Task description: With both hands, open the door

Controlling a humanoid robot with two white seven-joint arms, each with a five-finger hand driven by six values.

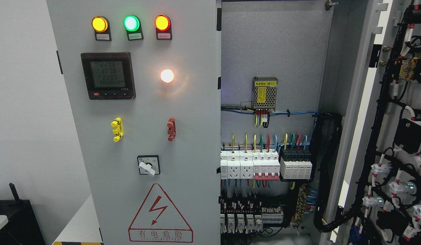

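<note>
Head view. Neither of my hands nor my arms shows anywhere here, so I cannot tell how my fingers stand.

The cabinet's left door (142, 136) is closed and fills the middle of the view. On it: three round lamps along the top, amber (99, 24), green (131, 23), and red-orange (162, 22); a digital meter (107, 75) below them with lit readings; a glowing white lamp (167, 76) to its right. Lower down, a yellow handle (117, 129) and a red handle (171, 129), then a rotary switch (148, 165), then a red triangle warning label (160, 213).

The right door (394, 136) is swung wide open at the right edge, its wired inner face toward me. Between the doors the interior is exposed: a power supply (265, 92), a breaker row (265, 165), and a black cable bundle (327, 170).
</note>
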